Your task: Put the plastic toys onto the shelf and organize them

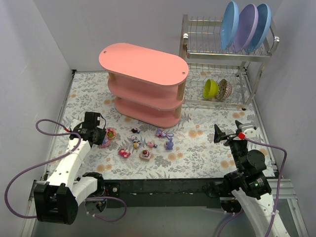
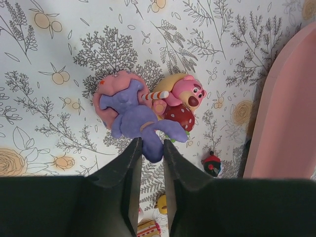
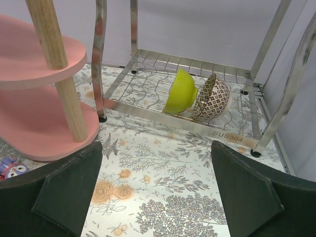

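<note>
In the left wrist view my left gripper pinches one leg of a purple figurine that lies on the flowered mat. A pink bear toy and a red strawberry piece rest against it. From above, the left gripper sits at the left end of a scatter of plastic toys, in front of the pink three-tier shelf. A small red and black toy lies near the shelf's edge. My right gripper hangs open at the right, its fingers wide apart with only mat between them.
A metal dish rack stands at the back right with three plates on top, and a green bowl and a patterned bowl below. The shelf's wooden post is close on the right gripper's left. Walls close off the left, back and right.
</note>
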Robot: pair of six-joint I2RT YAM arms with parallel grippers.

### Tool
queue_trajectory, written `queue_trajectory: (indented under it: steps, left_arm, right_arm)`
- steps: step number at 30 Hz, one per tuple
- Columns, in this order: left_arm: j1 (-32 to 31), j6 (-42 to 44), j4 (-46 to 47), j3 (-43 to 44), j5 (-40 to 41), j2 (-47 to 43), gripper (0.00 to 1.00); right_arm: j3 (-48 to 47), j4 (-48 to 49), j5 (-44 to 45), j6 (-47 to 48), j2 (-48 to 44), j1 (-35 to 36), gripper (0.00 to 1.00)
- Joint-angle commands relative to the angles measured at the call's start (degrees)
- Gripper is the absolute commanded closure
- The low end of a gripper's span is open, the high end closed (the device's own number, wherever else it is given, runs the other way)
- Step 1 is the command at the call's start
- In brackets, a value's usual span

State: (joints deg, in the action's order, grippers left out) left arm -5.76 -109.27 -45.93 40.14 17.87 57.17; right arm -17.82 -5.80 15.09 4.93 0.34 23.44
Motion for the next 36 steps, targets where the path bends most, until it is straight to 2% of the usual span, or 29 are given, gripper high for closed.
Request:
queue_trajectory:
  steps: [1, 3, 6, 16, 20, 23, 24, 27, 31, 36]
  left_arm:
    - [-0.22, 1.16, 0.84, -1.03, 1.73, -1.18, 0.95]
    - [-0.22, 2.39, 0.84, -0.42, 2.52, -0.83, 1.0]
    - [-0.22, 6.08, 1.72, 0.73, 2.87, -0.04, 1.0]
    - [-0.22, 32.17, 10.15, 5.82, -2.04, 0.84, 1.0]
    - [-0.22, 44.9, 16.12, 6.62, -9.75, -1.0, 1.0]
    - [-0.22, 50.19, 20.07, 6.97, -15.13, -1.36, 1.0]
    - [-0.22, 53.6, 20.79, 7.06, -19.75, -1.01, 1.0]
    - [-0.22, 59.59, 22.9, 8.2, -26.71, 1.54, 1.0]
    - [-0.22, 65.66, 26.32, 8.99, -36.83, 4.79, 1.0]
    - [-0.22, 70.86, 30.28, 10.21, -42.3, 8.31, 1.0]
  right_arm:
    - [0.16, 2.73, 0.9, 0.08, -11.68, 0.38, 0.02]
    - [0.16, 2.81, 1.08, 0.08, -11.68, 0.38, 0.02]
    - [0.16, 2.73, 0.99, 0.08, -11.68, 0.46, 0.02]
    - [0.25, 2.64, 1.08, 0.26, -11.68, 0.55, 0.02]
    - [0.42, 2.9, 1.08, 0.34, -11.68, 0.55, 0.02]
    - [0.42, 2.9, 1.08, 0.34, -11.68, 0.55, 0.02]
    - [0.42, 2.9, 1.08, 0.34, -11.68, 0.55, 0.02]
    - [0.33, 2.99, 0.9, 0.43, -11.68, 0.55, 0.02]
    - [0.16, 2.81, 0.2, 0.78, -11.68, 0.55, 0.02]
    - [0.25, 2.73, -1.03, 1.31, -11.68, 0.55, 0.02]
